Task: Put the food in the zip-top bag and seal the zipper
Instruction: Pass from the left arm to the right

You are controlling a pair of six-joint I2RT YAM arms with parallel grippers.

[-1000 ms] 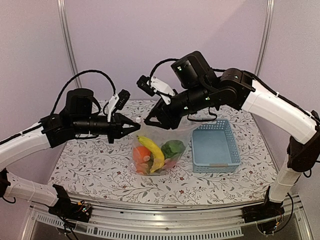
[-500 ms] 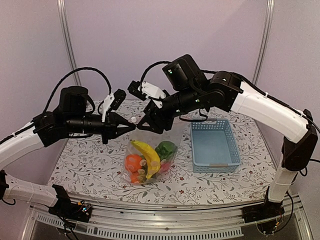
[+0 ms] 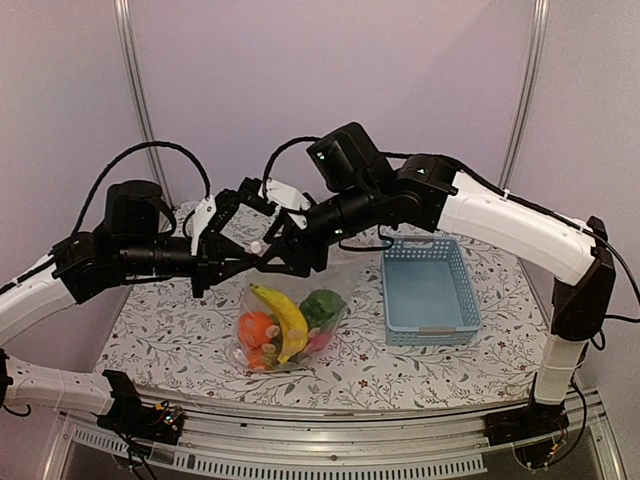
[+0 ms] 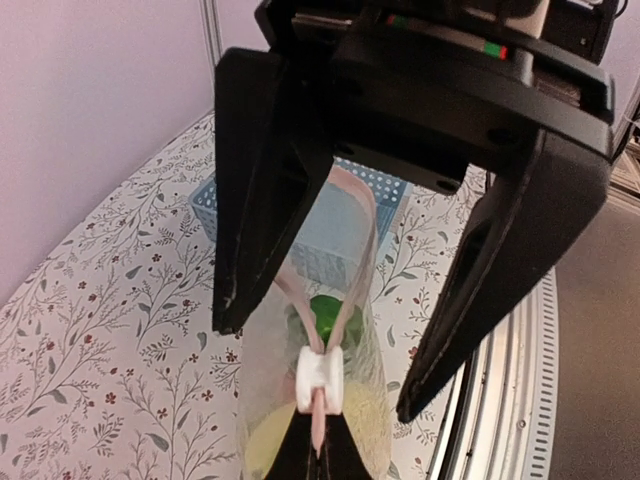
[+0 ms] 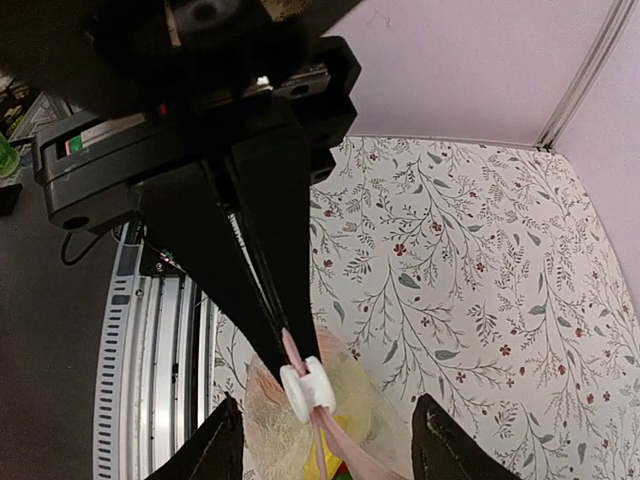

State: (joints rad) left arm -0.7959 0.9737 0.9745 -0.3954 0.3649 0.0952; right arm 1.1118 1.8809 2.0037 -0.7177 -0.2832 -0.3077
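Observation:
The clear zip-top bag hangs from its pink zipper strip, its bottom down by the table. Inside are the food pieces: a yellow banana, an orange piece and a green piece. My left gripper is shut on the end of the zipper strip, its tips just behind the white slider tab. My right gripper is open, with one finger on each side of the slider, not touching it. The bag's mouth beyond the slider stands open.
The light-blue mesh basket stands right of the bag. The flower-patterned tablecloth covers the table. The metal front rail runs along the near edge, and purple walls close the back and sides.
Both arms have moved left and nearer, carrying the bag of food with them. The right gripper has closed in on the left gripper's tip and now straddles the slider.

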